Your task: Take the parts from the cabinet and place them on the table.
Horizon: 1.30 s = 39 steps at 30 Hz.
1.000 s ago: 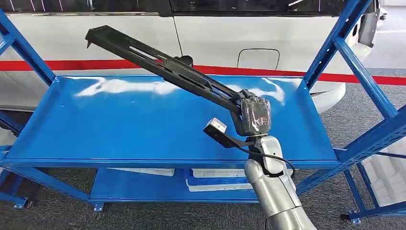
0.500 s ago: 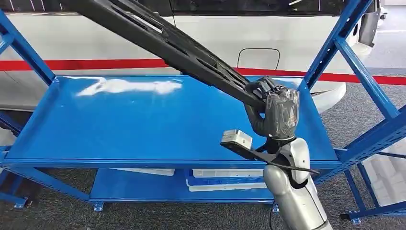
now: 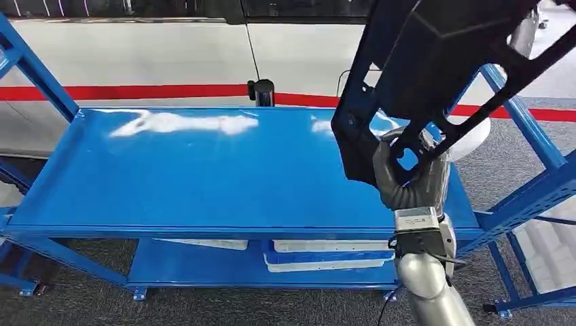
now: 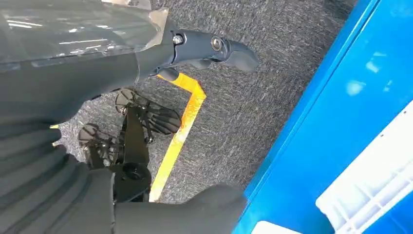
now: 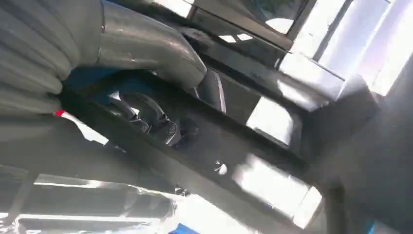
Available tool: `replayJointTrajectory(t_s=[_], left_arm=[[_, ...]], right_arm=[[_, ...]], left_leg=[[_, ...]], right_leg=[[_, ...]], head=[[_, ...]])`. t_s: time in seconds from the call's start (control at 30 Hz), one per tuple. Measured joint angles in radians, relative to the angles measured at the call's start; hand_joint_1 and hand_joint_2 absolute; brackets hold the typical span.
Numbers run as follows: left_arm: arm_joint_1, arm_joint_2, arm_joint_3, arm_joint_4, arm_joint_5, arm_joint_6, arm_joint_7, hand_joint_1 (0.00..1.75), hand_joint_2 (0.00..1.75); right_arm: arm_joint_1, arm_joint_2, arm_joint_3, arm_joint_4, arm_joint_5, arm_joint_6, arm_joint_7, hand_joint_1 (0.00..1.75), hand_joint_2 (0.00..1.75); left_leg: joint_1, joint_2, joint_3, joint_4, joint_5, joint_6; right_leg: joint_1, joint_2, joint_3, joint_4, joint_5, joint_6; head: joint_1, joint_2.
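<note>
Right hand [image 3: 409, 178]: raised on its silver arm in front of the blue shelf [image 3: 204, 176], fingers clamped on the lower end of the black part [image 3: 435, 61]. Thumb and dark fingers wrapped round a bar of the part in the right wrist view [image 5: 146, 112].

Black part: held clear of the shelf surface, above the right end of the shelf. Long axis rising steeply from the grip, up and to the right, past the top edge of the head view. Broad face turned toward the camera; free end out of sight.

Left hand [image 4: 73, 97]: hanging low beside the shelf over grey carpet, fingers apart, nothing held.

Judgement: right hand carries the load alone; clearance between the tall upper end and the blue upright [image 3: 516, 102] needs watching during any turn toward the table.
</note>
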Motion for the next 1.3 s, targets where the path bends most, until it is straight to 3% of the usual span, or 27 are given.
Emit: replayJointTrajectory(t_s=[0.03,0.07,0.13,0.17,0.2,0.23,0.27,0.33,0.37,0.4,0.47,0.53,0.57,0.67,0.7,0.73,0.8,0.87,0.9,0.93,0.97,1.03,1.07,1.1,1.2,1.23,1.3], left_arm=[[-0.001,0.000,0.001,0.000,0.000,0.000,0.000,0.00,1.75],[0.000,0.003,0.003,0.000,0.000,0.000,0.000,0.00,1.75],[-0.001,0.002,0.003,0.000,0.000,0.000,0.000,0.00,1.75],[0.000,0.002,0.003,0.000,0.000,0.000,0.000,0.00,1.75],[0.001,0.004,0.004,0.000,0.000,0.000,0.000,0.00,1.75],[0.002,0.003,0.004,0.000,0.000,0.000,0.000,0.00,1.75],[0.001,0.003,0.004,0.000,0.000,0.000,0.000,0.00,1.75],[0.000,0.003,0.005,0.000,0.002,0.000,0.000,0.00,1.75],[0.001,0.003,0.006,0.000,0.003,0.000,0.000,0.00,1.75],[0.003,0.003,0.008,0.000,0.003,0.000,0.001,0.00,1.75],[0.004,0.003,0.013,0.000,0.003,0.007,0.018,0.00,1.75],[0.005,0.005,0.015,0.000,-0.003,0.025,0.045,0.00,1.75],[0.007,0.005,0.015,0.000,-0.010,0.038,0.060,0.00,1.75],[0.022,0.006,0.017,0.001,-0.011,0.069,0.099,0.00,1.75],[0.027,0.006,0.021,0.002,-0.010,0.090,0.121,0.00,1.75],[0.031,0.004,0.026,0.003,-0.010,0.110,0.141,0.00,1.75],[0.033,0.002,0.029,0.003,-0.020,0.140,0.169,0.00,1.75],[0.035,0.003,0.030,0.003,-0.021,0.158,0.185,0.00,1.75],[0.036,0.003,0.032,0.003,-0.017,0.162,0.185,0.00,1.75],[0.037,0.002,0.036,0.003,-0.011,0.167,0.185,0.00,1.75],[0.038,0.000,0.040,0.004,-0.010,0.169,0.185,0.00,1.75],[0.038,-0.003,0.046,0.004,-0.008,0.174,0.185,0.00,1.75],[0.037,-0.004,0.047,0.004,-0.007,0.175,0.185,0.00,1.75],[0.037,-0.005,0.049,0.004,-0.007,0.176,0.184,0.00,1.75],[0.040,-0.006,0.056,0.004,-0.006,0.178,0.183,0.00,1.75],[0.041,-0.003,0.058,0.004,-0.006,0.179,0.182,0.00,1.75],[0.043,-0.004,0.061,0.004,-0.005,0.180,0.180,0.00,1.75]], right_arm=[[0.000,0.000,0.000,-0.002,0.000,0.000,0.000,1.75,1.75],[0.001,0.000,0.000,-0.003,0.000,0.000,0.000,1.75,1.75],[0.006,-0.004,-0.001,-0.005,0.002,0.002,0.000,1.75,1.75],[0.006,-0.003,-0.001,-0.006,0.002,0.002,-0.001,1.75,1.75],[0.007,-0.003,-0.001,-0.006,0.003,0.002,-0.002,1.75,1.75],[0.004,-0.003,-0.001,-0.007,0.002,0.002,-0.002,1.75,1.75],[0.005,-0.003,-0.001,-0.008,0.002,0.002,-0.002,1.75,1.75],[0.006,-0.003,-0.001,-0.008,-0.004,0.002,-0.005,1.75,1.75],[0.008,-0.003,-0.001,-0.008,-0.010,0.003,-0.010,1.75,1.75],[0.011,-0.003,-0.001,-0.008,-0.016,0.005,-0.015,1.75,1.75],[0.017,-0.003,-0.001,-0.008,-0.026,0.005,-0.024,1.75,1.75],[0.017,-0.003,-0.001,-0.008,-0.034,0.003,-0.035,1.75,1.75],[0.018,-0.003,-0.001,-0.010,-0.037,0.003,-0.037,1.75,1.75],[0.019,-0.003,0.000,-0.011,-0.042,0.006,-0.039,1.75,1.75],[0.021,-0.004,0.000,-0.011,-0.043,0.009,-0.040,1.75,1.75],[0.023,-0.005,0.000,-0.010,-0.043,0.009,-0.042,1.75,1.75],[0.026,-0.006,0.002,-0.010,-0.041,0.016,-0.046,1.75,1.75],[0.026,-0.006,0.008,-0.005,-0.039,0.026,-0.047,1.75,1.75],[0.026,-0.006,0.011,0.000,-0.030,0.034,-0.044,1.75,1.75],[0.024,-0.006,0.017,0.005,-0.022,0.044,-0.036,1.75,1.75],[0.021,-0.006,0.026,0.012,-0.011,0.055,-0.021,1.75,1.75],[0.006,0.001,0.042,0.023,0.016,0.078,0.006,1.75,1.75],[-0.001,0.005,0.050,0.027,0.023,0.084,0.013,1.75,1.75],[-0.007,0.010,0.058,0.030,0.028,0.087,0.017,1.75,1.75],[-0.013,0.014,0.066,0.040,0.033,0.100,0.029,1.75,1.75],[-0.018,0.017,0.071,0.046,0.042,0.116,0.039,1.75,1.75],[-0.030,0.027,0.084,0.059,0.058,0.140,0.058,1.75,1.75]], left_leg=[[-0.002,-0.001,-0.003,0.007,-0.002,-0.006],[-0.004,-0.003,-0.010,0.015,-0.003,-0.014],[-0.008,-0.006,-0.018,0.024,0.002,-0.025],[-0.007,-0.007,-0.021,0.023,0.006,-0.031],[-0.005,-0.007,-0.026,0.026,0.009,-0.035],[0.000,-0.005,-0.038,0.041,-0.015,-0.042],[0.002,0.000,-0.051,0.084,-0.068,-0.050],[0.009,0.001,-0.095,0.232,-0.174,-0.064],[0.013,0.001,-0.112,0.301,-0.204,-0.068],[0.016,0.002,-0.115,0.338,-0.211,-0.071],[0.022,0.005,-0.054,0.270,-0.167,-0.072],[0.026,0.006,0.068,0.088,-0.108,-0.068],[0.023,0.004,0.107,0.023,-0.116,-0.064],[0.012,0.003,0.097,0.021,-0.107,-0.053],[0.010,0.003,0.095,0.019,-0.101,-0.044],[0.021,0.007,0.093,0.001,-0.084,-0.026],[0.015,0.010,0.073,0.000,-0.067,-0.011],[0.010,0.010,0.048,0.001,-0.050,-0.005],[0.008,0.010,0.037,0.002,-0.042,-0.005],[0.006,0.010,0.028,0.002,-0.035,-0.005],[0.006,0.010,0.019,0.002,-0.028,-0.006],[0.005,0.008,0.003,0.006,-0.014,-0.014],[0.005,0.008,-0.003,0.011,-0.010,-0.019],[-0.002,0.007,-0.013,0.018,-0.005,-0.024],[-0.001,0.005,-0.017,0.017,0.015,-0.039],[0.001,0.002,-0.023,0.021,0.014,-0.045],[0.007,0.002,-0.053,0.094,-0.087,-0.057]], right_leg=[[-0.007,-0.002,0.041,-0.081,0.023,0.006],[-0.001,0.000,0.056,-0.092,0.032,-0.005],[0.006,0.006,0.036,-0.087,0.038,-0.025],[0.006,0.006,0.028,-0.086,0.040,-0.029],[-0.009,0.005,0.017,-0.090,0.046,-0.040],[-0.008,0.003,0.021,-0.089,0.053,-0.049],[-0.007,0.002,0.014,-0.090,0.060,-0.063],[-0.002,-0.001,0.000,-0.088,0.071,-0.075],[0.000,-0.002,-0.006,-0.088,0.076,-0.075],[0.001,-0.002,-0.012,-0.087,0.081,-0.074],[0.001,-0.003,-0.020,-0.086,0.088,-0.069],[0.000,-0.003,-0.022,-0.086,0.093,-0.061],[0.005,-0.003,-0.025,-0.085,0.096,-0.056],[0.003,-0.004,-0.031,-0.087,0.111,-0.034],[0.003,-0.003,-0.031,-0.091,0.116,-0.025],[0.010,-0.003,-0.041,-0.081,0.109,-0.021],[0.010,-0.002,-0.081,0.003,0.029,-0.038],[0.009,-0.002,-0.134,0.170,-0.057,-0.048],[0.010,-0.002,-0.143,0.220,-0.069,-0.043],[0.009,-0.002,-0.132,0.224,-0.063,-0.036],[0.009,-0.002,-0.100,0.189,-0.043,-0.028],[0.010,-0.002,0.019,0.009,0.013,-0.018],[0.010,-0.002,0.076,-0.080,0.014,-0.026],[0.018,-0.001,0.102,-0.123,0.008,-0.030],[0.024,-0.002,0.071,-0.112,0.019,-0.044],[-0.002,-0.003,0.067,-0.118,0.031,-0.058],[0.002,-0.008,0.053,-0.117,0.049,-0.077]], head=[[0.000,0.000],[0.003,0.000],[0.002,0.000],[-0.003,0.000],[-0.002,0.000],[0.000,0.000],[-0.009,0.000],[-0.010,0.000],[-0.011,0.000],[-0.010,0.000],[-0.010,0.000],[-0.010,0.000],[-0.010,0.000],[-0.010,0.000],[-0.008,0.000],[-0.007,0.000],[0.000,0.000],[0.000,0.000],[0.002,0.000],[0.000,0.000],[0.001,0.000],[0.002,0.000],[0.001,0.000],[0.000,0.000],[-0.002,0.000],[-0.002,0.000],[-0.011,0.000]])
